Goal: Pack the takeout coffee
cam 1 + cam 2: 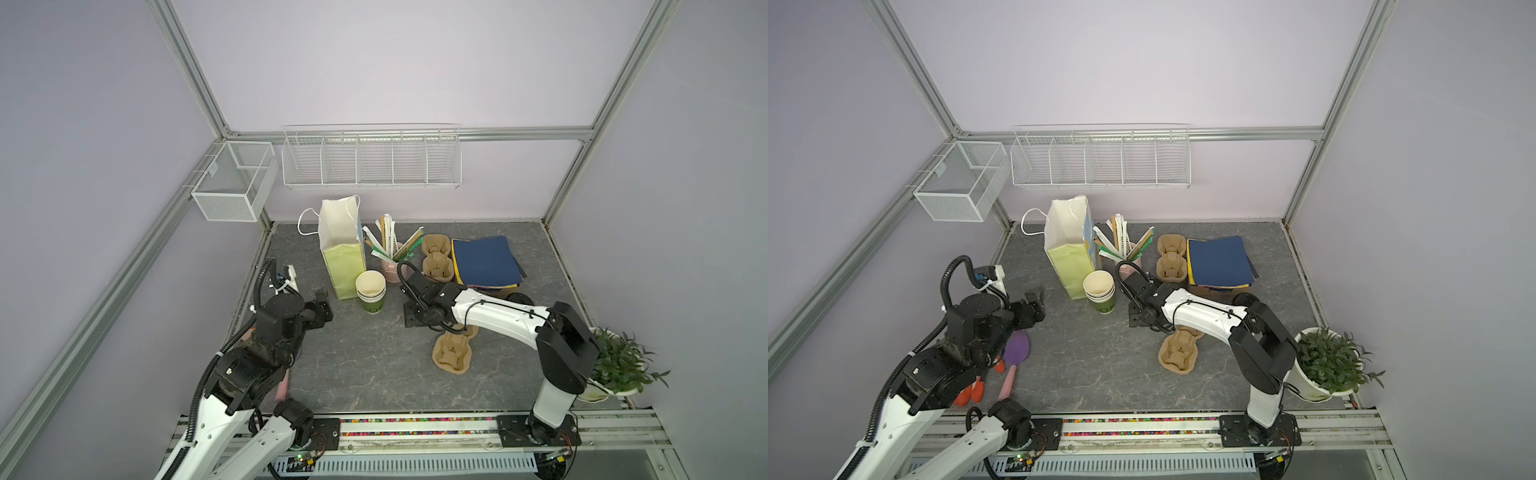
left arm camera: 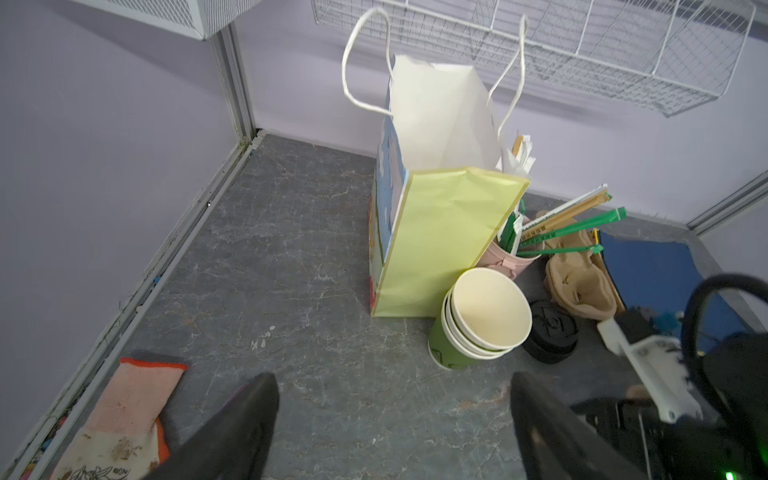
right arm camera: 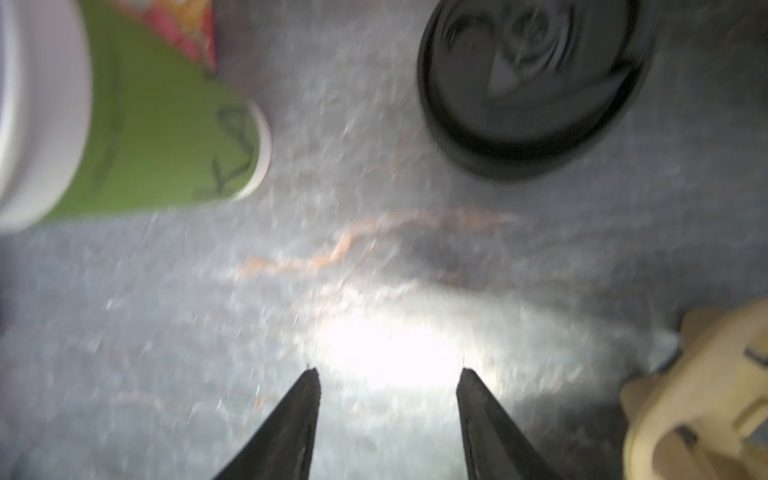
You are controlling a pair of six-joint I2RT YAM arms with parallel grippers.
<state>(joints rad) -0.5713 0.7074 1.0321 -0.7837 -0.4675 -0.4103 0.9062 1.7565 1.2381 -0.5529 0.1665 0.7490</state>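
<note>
This is a robotics lab test cell dressed up as a takeout coffee counter. Aluminium frame posts [image 1: 189, 66] hold plain lilac wall panels [image 1: 395, 62], and a left arm [image 1: 249, 365] and a right arm [image 1: 498, 316] are bolted to a metal rail [image 1: 415, 430] at the front of a grey stone-look tabletop [image 1: 365, 365]. A wire rack [image 1: 371, 166] and a mesh basket [image 1: 228, 187] hang on the walls, and a paper bag [image 1: 340, 257], stacked paper cups [image 1: 371, 291], cardboard cup carriers [image 1: 436, 259] and a potted plant [image 1: 619, 361] stand as props.
</note>
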